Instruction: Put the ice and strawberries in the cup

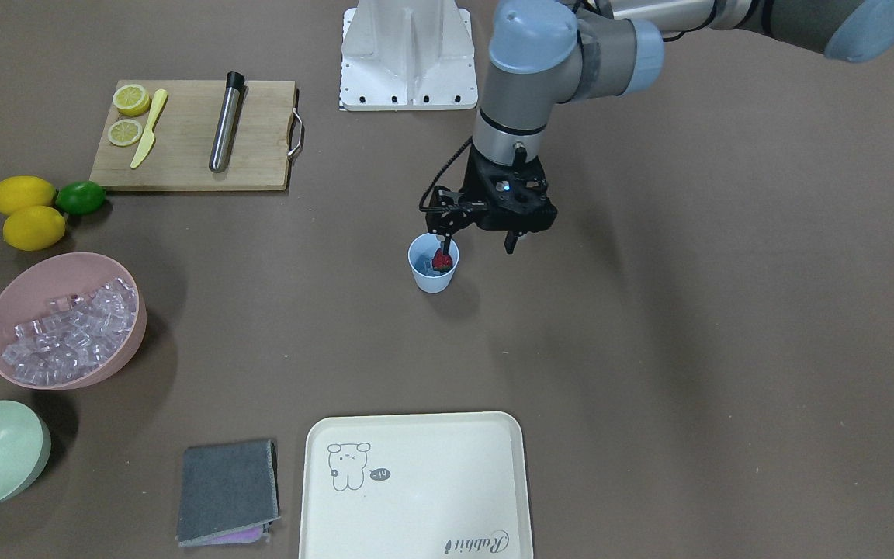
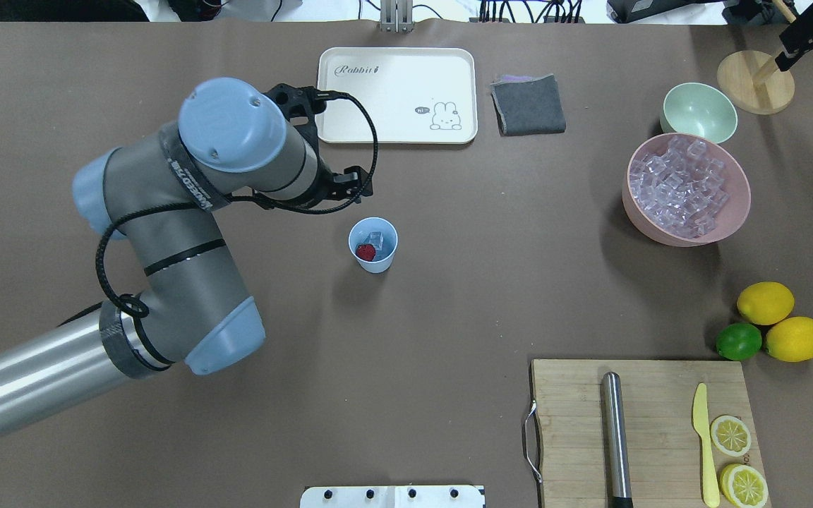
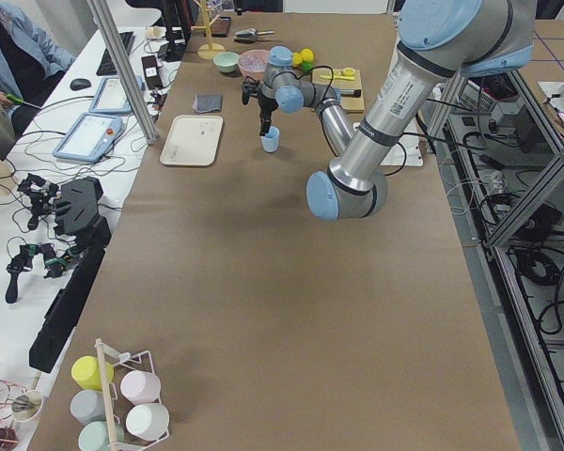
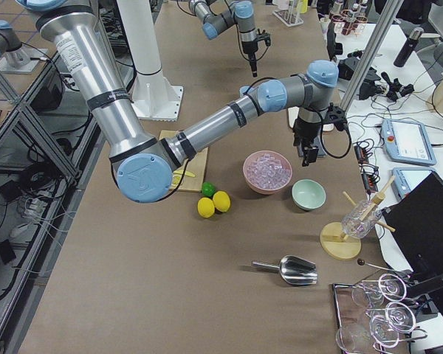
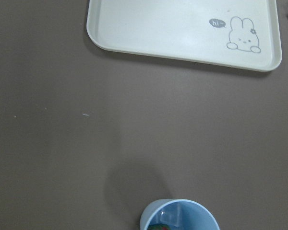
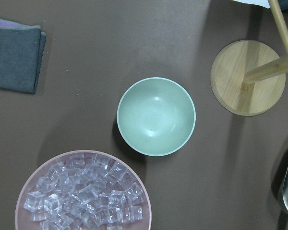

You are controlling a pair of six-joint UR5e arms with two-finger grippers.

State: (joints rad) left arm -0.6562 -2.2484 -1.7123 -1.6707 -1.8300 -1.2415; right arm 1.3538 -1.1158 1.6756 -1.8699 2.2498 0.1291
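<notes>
Front-facing view: your left gripper (image 1: pixel 478 242) hangs just over the cup (image 1: pixel 433 264) with its fingers apart. One fingertip (image 1: pixel 447 237) dips at the rim and the other stands clear, outside the cup. The strawberry (image 1: pixel 441 262) lies inside the cup. Overhead view: the strawberry sits beside one cube of ice (image 2: pixel 377 238) on the cup's floor. The pink bowl (image 2: pixel 689 190), heaped with more ice, stands well apart from the cup, on the side away from the left arm. Left wrist view: the cup's upper part shows at the bottom edge, with ice and a bit of strawberry inside, with the cream tray (image 5: pixel 182 28) beyond it. Right-side view: your right gripper (image 4: pixel 308 151) hovers far from the cup, near the pale green bowl (image 4: pixel 308 194). Its fingers are apart.
</notes>
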